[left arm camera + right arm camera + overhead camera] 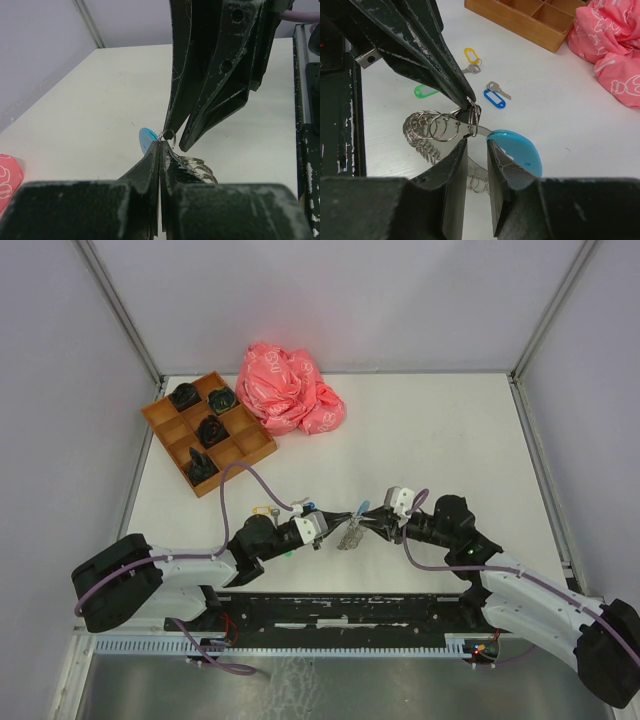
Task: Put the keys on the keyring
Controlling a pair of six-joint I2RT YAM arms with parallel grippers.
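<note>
the left gripper is pinched shut on a small ring of the keyring near the middle of the table, while the right gripper has its fingers slightly apart just beneath, beside the blue piece. the keys lie loose beyond, none threaded, so this looks like readying the ring. next the right gripper probably needs to fetch a key and thread it on.

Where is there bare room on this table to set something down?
Free: the right half of the table, from the pink bag to the right edge, and the middle band between bag and grippers. Crowded: front centre, where left gripper, right gripper and keyring meet, with loose keys beside the left arm.
</note>
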